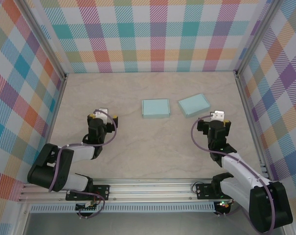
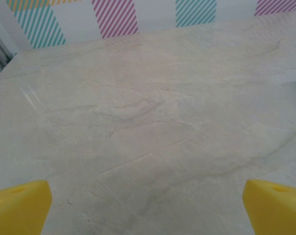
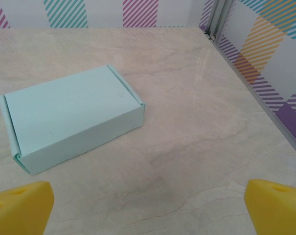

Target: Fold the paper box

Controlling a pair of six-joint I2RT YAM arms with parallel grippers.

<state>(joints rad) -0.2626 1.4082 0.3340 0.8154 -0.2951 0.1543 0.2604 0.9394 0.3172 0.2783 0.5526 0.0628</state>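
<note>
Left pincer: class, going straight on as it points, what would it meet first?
Nothing nearby. The left pincer faces bare table, and the way looks free to the plaid back wall.

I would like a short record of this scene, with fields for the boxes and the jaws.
left paper box: light blue, lies flat on the table
right paper box: light blue, closed, turned at an angle, apart from the other
left jaws: open, empty, above bare table
right jaws: open, empty, near the right paper box, not touching
</note>
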